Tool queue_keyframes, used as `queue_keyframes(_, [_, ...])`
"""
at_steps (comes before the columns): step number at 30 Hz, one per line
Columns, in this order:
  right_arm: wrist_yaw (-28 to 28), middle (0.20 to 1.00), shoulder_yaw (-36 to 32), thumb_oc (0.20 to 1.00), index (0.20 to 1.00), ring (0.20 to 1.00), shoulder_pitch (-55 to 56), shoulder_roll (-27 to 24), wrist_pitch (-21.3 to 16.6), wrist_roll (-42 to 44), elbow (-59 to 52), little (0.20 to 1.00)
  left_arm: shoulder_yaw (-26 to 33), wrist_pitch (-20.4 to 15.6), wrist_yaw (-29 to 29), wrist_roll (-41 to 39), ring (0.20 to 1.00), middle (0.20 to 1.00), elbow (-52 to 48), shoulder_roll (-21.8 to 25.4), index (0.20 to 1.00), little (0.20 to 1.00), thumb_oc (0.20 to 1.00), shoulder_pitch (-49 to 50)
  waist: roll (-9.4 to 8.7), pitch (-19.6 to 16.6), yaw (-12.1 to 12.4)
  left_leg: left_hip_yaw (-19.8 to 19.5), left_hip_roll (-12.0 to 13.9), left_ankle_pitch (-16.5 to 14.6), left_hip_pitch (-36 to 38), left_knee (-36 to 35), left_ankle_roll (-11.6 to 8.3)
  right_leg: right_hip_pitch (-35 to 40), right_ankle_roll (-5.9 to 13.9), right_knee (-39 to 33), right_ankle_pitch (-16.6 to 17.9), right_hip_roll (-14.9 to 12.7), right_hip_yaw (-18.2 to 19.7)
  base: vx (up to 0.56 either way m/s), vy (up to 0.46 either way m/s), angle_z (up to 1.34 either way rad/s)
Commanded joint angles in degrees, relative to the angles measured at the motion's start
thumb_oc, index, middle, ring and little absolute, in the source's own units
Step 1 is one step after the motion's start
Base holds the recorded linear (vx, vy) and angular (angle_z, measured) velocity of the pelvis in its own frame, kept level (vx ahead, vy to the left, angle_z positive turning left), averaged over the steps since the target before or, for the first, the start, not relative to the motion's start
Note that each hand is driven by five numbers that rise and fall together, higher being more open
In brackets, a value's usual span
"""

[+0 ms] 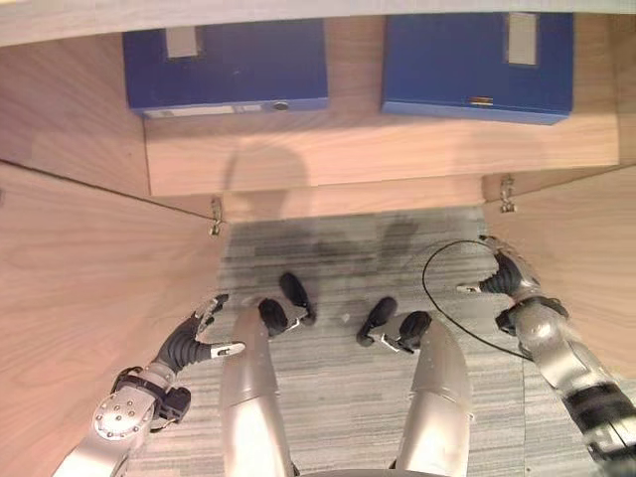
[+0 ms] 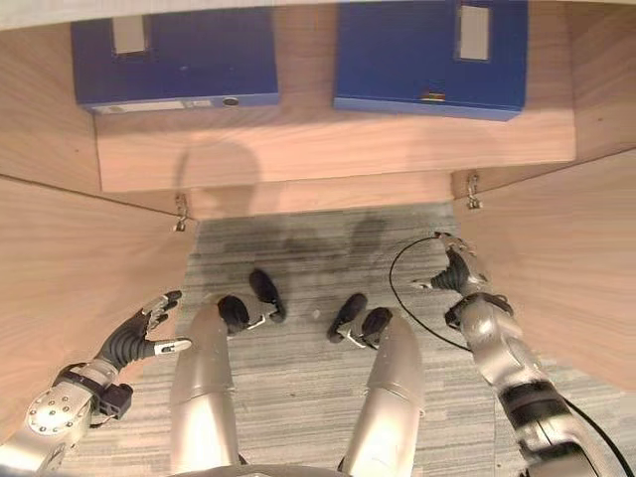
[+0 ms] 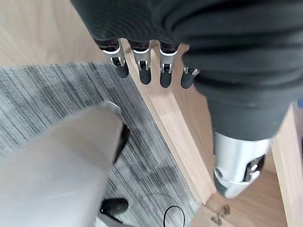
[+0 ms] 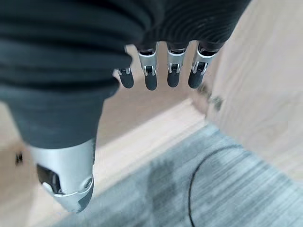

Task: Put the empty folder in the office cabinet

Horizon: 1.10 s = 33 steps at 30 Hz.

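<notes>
two blue folders, left folder [image 1: 227, 68] and right folder [image 1: 478, 66], lie in the open cabinet [image 1: 378, 149]; left hand [image 1: 192, 339] and right hand [image 1: 506, 275] hang spread, holding nothing.

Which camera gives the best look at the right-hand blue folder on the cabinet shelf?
The right eye view: the right blue folder lies partly in view, cover label included. The left eye view shows it too. The left wrist view catches a blue sliver at its edge, possibly a folder.

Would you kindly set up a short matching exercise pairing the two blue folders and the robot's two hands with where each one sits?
1. left blue folder
2. right blue folder
3. left hand
4. right hand

a. beside the right open cabinet door
b. shelf, left part
c. beside the left open cabinet door
d. shelf, right part

Pairs: 1-b, 2-d, 3-c, 4-a
</notes>
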Motion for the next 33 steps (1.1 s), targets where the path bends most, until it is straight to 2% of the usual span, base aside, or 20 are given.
queue_keyframes(1, [-4.2, 1.000, -3.2, 1.000, 1.000, 1.000, -2.9, -1.3, -2.8, -1.1, -0.2, 1.000, 0.6, -2.7, 0.3, 2.1, 1.000, 1.000, -2.4, -1.4, 1.000, 1.000, 1.000, 2.6, 0.74, 0.7, 1.3, -8.5, 3.7, 3.3, -4.4, -1.3, -6.53, 1.4, 2.47, -9.6, 9.9, -2.0, 0.4, 0.01, 0.030, -0.13])
queue_keyframes(5, [-9.6, 1.000, -9.2, 1.000, 1.000, 1.000, 3.5, -1.3, -6.5, -4.5, -11.7, 1.000, -0.5, -4.3, 1.5, 1.1, 1.000, 1.000, -3.8, -0.5, 1.000, 1.000, 1.000, 3.7, 0.95, 0.2, 0.2, -8.4, 4.3, 3.4, -4.5, -1.2, -6.51, 1.3, 2.46, -9.3, 9.7, -2.0, 0.7, 0.01, 0.013, -0.06])
queue_keyframes(11, [-10.6, 1.000, -8.0, 1.000, 1.000, 1.000, 2.1, -2.1, -6.5, -5.4, -12.6, 1.000, -1.6, -4.7, 2.4, 0.8, 1.000, 1.000, -3.7, 0.5, 1.000, 1.000, 1.000, 3.4, 1.20, -0.2, 0.6, -8.6, 4.3, 3.8, -4.6, -1.4, -6.51, 1.3, 2.53, -9.5, 9.8, -1.9, 0.6, 0.00, 0.000, 0.00])
queue_keyframes(18, [-11.4, 1.000, -1.5, 1.000, 1.000, 1.000, -9.2, -5.0, -4.9, -6.7, -5.0, 1.000, -2.4, -5.1, 2.3, 1.3, 1.000, 1.000, -3.3, 1.5, 1.000, 1.000, 1.000, 3.0, 1.88, -0.2, 3.2, -9.2, 3.7, 3.9, -5.3, -0.8, -6.41, 0.5, 2.29, -8.3, 9.5, -2.4, 0.9, 0.00, 0.000, 0.00])
queue_keyframes(19, [-11.7, 1.000, -0.8, 1.000, 1.000, 1.000, -10.2, -5.0, -5.0, -6.6, -4.1, 1.000, -2.2, -5.1, 2.3, 1.3, 1.000, 1.000, -3.3, 1.3, 1.000, 1.000, 1.000, 2.9, 1.89, 0.0, 3.0, -9.2, 3.8, 3.8, -5.4, -0.7, -6.40, 0.4, 2.29, -8.1, 9.4, -2.4, 1.0, 0.00, 0.000, 0.00])
queue_keyframes(20, [-11.9, 1.000, 1.1, 1.000, 1.000, 1.000, -13.5, -4.9, -4.3, -5.9, -0.6, 1.000, -2.2, -5.0, 2.2, 1.3, 1.000, 1.000, -3.4, 1.6, 1.000, 1.000, 1.000, 2.8, 2.15, 0.0, 4.0, -9.2, 3.7, 3.8, -5.4, -0.5, -6.38, 0.3, 2.23, -7.7, 9.4, -2.6, 1.2, 0.00, 0.000, 0.00])
queue_keyframes(25, [-12.5, 1.000, 6.2, 1.000, 1.000, 1.000, -21.5, -4.3, -3.5, -4.5, 8.5, 1.000, -2.5, -4.7, 1.6, 0.9, 1.000, 1.000, -2.8, 1.5, 1.000, 1.000, 1.000, 2.6, 2.60, 0.4, 5.8, -9.1, 3.7, 3.9, -5.7, 0.0, -6.38, 0.0, 2.06, -7.2, 9.2, -2.8, 1.4, 0.00, -0.011, 0.03])
queue_keyframes(33, [-12.1, 1.000, 10.0, 1.000, 1.000, 1.000, -28.8, -5.4, -3.2, -3.9, 15.1, 1.000, -2.5, -4.7, 0.7, 0.9, 1.000, 1.000, -2.2, 1.7, 1.000, 1.000, 1.000, 2.7, 3.09, 0.5, 7.5, -9.1, 3.5, 3.6, -5.7, 0.9, -6.32, -0.1, 1.91, -6.1, 8.7, -3.5, 1.4, 0.00, 0.000, 0.00])
